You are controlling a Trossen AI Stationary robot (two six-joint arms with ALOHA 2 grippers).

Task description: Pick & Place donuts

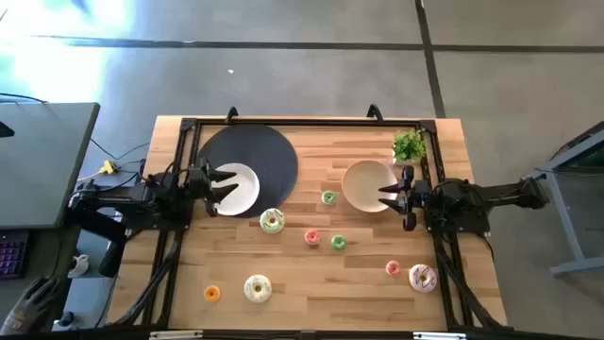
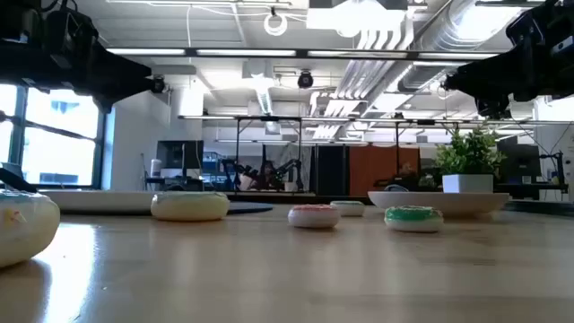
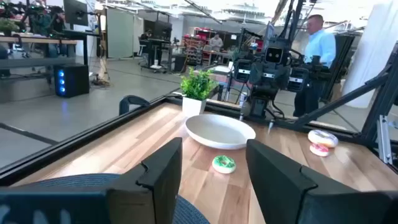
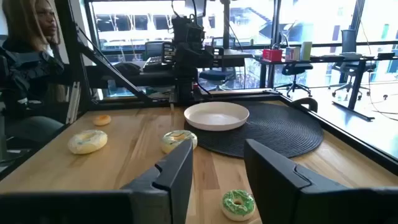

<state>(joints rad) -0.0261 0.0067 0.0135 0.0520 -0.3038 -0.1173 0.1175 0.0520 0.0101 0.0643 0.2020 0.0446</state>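
Observation:
Several toy ring donuts lie flat on the wooden table. The larger ones are green-white (image 1: 272, 221), cream-yellow (image 1: 258, 288) and pink-white (image 1: 422, 278). The tiny ones include green (image 1: 328, 197), pink-red (image 1: 311, 237) and orange (image 1: 211, 294). My left gripper (image 1: 225, 184) hangs open above the white plate (image 1: 243, 189), which sits on a round black mat (image 1: 255, 151). My right gripper (image 1: 387, 195) is open at the near right rim of the beige plate (image 1: 363, 179). In the right wrist view, my open right gripper (image 4: 217, 174) looks out over a tiny green donut (image 4: 238, 203).
A green plant sprig (image 1: 409, 145) stands at the far right corner, behind the beige plate. A black frame (image 1: 302, 121) borders the table. Bare wood lies between the plates and along the near middle. A person (image 4: 28, 50) sits beyond the table's left side.

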